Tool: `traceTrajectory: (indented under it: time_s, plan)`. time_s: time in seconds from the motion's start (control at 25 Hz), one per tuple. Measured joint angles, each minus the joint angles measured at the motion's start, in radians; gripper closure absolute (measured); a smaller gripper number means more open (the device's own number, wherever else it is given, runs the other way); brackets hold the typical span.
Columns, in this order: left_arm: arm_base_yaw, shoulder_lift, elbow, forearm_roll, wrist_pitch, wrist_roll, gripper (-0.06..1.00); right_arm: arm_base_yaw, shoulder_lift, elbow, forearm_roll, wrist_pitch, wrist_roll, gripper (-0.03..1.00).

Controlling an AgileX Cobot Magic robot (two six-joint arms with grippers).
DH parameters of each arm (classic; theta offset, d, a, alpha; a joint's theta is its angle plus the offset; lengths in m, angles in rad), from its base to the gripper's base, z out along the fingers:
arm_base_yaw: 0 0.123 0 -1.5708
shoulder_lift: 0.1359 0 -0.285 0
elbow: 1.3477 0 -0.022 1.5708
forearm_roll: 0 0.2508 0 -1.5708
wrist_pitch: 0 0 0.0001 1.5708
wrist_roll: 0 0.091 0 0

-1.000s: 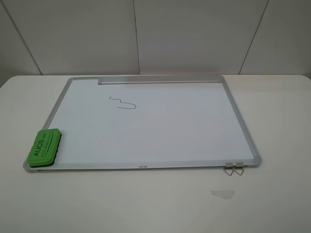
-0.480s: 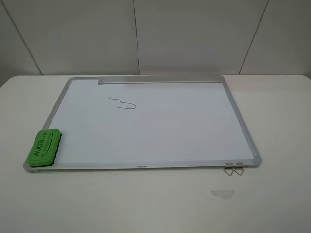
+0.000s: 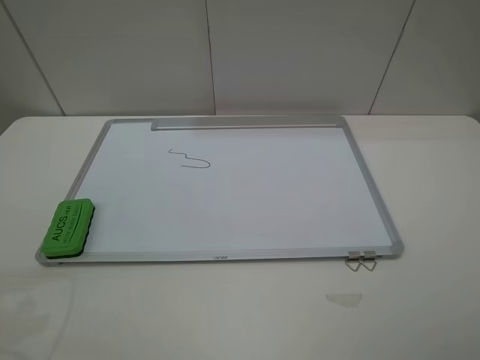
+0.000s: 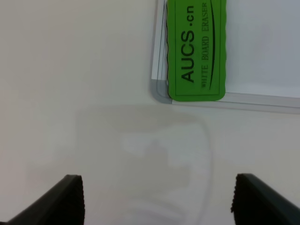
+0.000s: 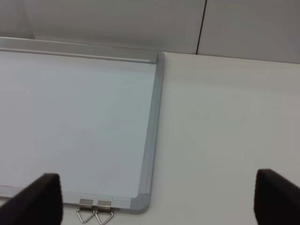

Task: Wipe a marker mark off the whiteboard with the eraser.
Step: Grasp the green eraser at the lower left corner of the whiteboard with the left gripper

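The left gripper (image 4: 157, 201) gapes wide — best centre it over the eraser (image 4: 194, 47), pinching its long sides; right gripper (image 5: 157, 201) spread too

**Robot bits on show: finger ends only**

Left wrist cam: left gripper (image 4: 157, 202) appears as two matte black, wedge-shaped plastic fingers (image 4: 69, 199). Tops are flat, outer sides slope away, and fine ribbed teeth run down the inner edges. Finish is dull, not glossy.

Right wrist cam: right gripper (image 5: 157, 199) is also two black blocky fingers (image 5: 43, 197) w/ rounded top corners. Too blurred to read any surface texture.
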Motion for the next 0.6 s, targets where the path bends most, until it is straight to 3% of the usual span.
traceTrajectory:
  time_s: [0.36, 0.6]
  plan:
    - [0.000, 0.233, 0.000, -0.031, -0.151, 0.002, 0.28, 0.000, 0.000, 0.000, 0.000, 0.000, 0.000, 0.15]
    - [0.000, 0.391, 0.000, -0.124, -0.272, 0.053, 0.28, 0.000, 0.000, 0.000, 0.000, 0.000, 0.000, 0.15]
